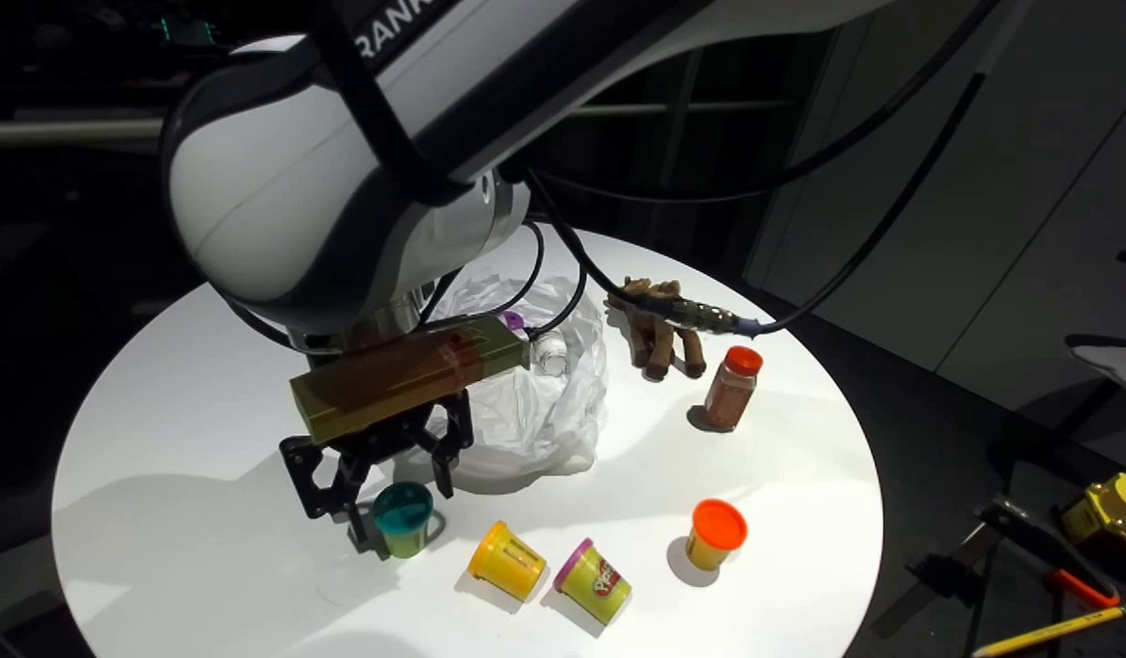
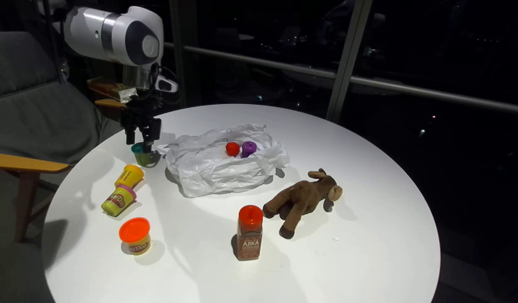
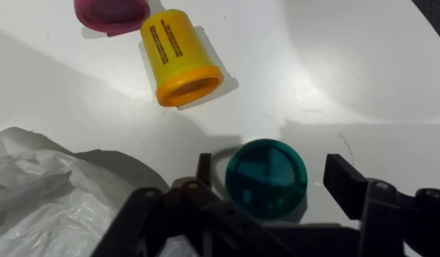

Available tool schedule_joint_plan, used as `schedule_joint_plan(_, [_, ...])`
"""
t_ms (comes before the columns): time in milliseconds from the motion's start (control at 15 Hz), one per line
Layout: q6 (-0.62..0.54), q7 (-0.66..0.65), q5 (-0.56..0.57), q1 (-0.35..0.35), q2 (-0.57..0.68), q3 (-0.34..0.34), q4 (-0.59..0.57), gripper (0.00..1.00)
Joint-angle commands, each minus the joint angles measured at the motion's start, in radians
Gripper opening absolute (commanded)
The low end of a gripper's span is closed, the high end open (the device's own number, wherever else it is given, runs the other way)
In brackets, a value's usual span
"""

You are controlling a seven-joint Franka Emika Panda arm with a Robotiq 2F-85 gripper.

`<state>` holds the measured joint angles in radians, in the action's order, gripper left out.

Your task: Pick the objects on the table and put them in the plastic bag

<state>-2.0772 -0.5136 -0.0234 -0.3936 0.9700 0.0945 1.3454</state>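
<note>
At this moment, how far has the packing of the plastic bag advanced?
Partly done: a red item and a purple item show inside the plastic bag.
In hand: the open gripper straddles the teal-lidded tub, apparently without touching it.
Left on the table: that tub, the orange-lidded yellow tub, the magenta-lidded Play-Doh tub, the red-orange-lidded Play-Doh tub, the Ajika bottle, the brown plush animal.

Purple-lidded Play-Doh tub (image 3: pixel 113 18) cropped at the wrist view's top edge, plush animal (image 1: pixel 661 347) partly behind a cable (image 1: pixel 705 316) in an exterior view, small print on Ajika bottle (image 2: pixel 249 235) unreadable
</note>
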Motion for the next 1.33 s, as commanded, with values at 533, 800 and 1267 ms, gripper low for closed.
schedule_joint_plan(533, [0.014, -0.024, 0.028, -0.027, -0.059, -0.047, 0.005, 0.28])
schedule_joint_plan(800, [0.013, -0.065, 0.108, -0.031, -0.16, -0.122, 0.035, 0.28])
schedule_joint_plan(1267, [0.016, -0.05, 0.124, 0.047, -0.121, -0.153, -0.041, 0.28])
